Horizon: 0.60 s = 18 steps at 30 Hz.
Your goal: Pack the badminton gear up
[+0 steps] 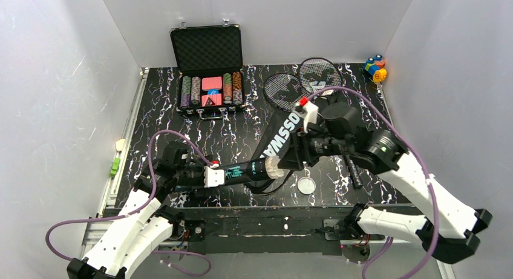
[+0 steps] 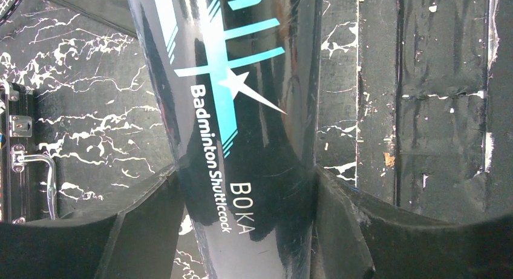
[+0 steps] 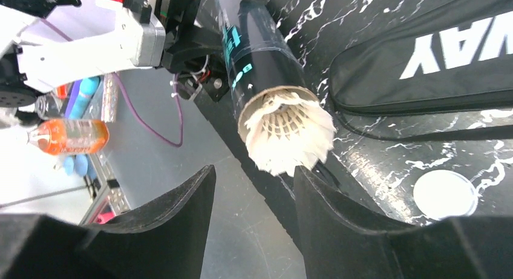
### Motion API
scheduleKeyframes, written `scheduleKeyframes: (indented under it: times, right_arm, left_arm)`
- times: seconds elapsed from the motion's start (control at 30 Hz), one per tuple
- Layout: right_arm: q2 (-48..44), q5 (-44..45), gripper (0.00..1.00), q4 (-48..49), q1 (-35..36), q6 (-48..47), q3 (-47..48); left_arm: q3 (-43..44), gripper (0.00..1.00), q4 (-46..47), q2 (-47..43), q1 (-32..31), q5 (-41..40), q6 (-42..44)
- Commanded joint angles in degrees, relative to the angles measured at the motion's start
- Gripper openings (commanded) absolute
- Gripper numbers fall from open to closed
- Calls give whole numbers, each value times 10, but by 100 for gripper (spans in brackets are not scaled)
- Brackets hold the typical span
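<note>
My left gripper [image 1: 225, 175] is shut on the long black tube with teal print [image 1: 245, 170] and holds it level over the table's front, open end to the right. In the left wrist view the tube [image 2: 236, 109] fills the space between my fingers [image 2: 245, 194]. A white feather shuttlecock [image 3: 287, 131] sits in the tube's mouth with its feathers sticking out; it also shows in the top view [image 1: 274, 167]. My right gripper [image 3: 254, 188] is open and empty just in front of the shuttlecock. The black CROSSWAY bag [image 1: 284, 134] lies behind. Two rackets [image 1: 302, 79] lie at the back.
A round white lid [image 1: 307, 185] lies on the table near the front. The open case of poker chips [image 1: 209, 79] stands at the back left, toy blocks [image 1: 375, 67] in the back right corner. A short black bar [image 1: 354, 172] lies under my right arm.
</note>
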Motion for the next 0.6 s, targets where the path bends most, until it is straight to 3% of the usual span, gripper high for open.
scheduleKeyframes:
  times: [0.0, 0.13, 0.37, 0.57]
  right_arm:
    - [-56, 53, 58, 13, -22, 29, -25]
    - [-79, 104, 58, 29, -31, 62, -83]
    - [-96, 90, 57, 137, -31, 127, -175]
    - [-88, 75, 45, 213, -31, 168, -214]
  left_arm:
    - [17, 0, 6, -9, -2, 23, 1]
    - [21, 0, 7, -7, -2, 27, -4]
    - [27, 0, 15, -4, -2, 34, -18]
    - [30, 0, 16, -3, -2, 33, -18]
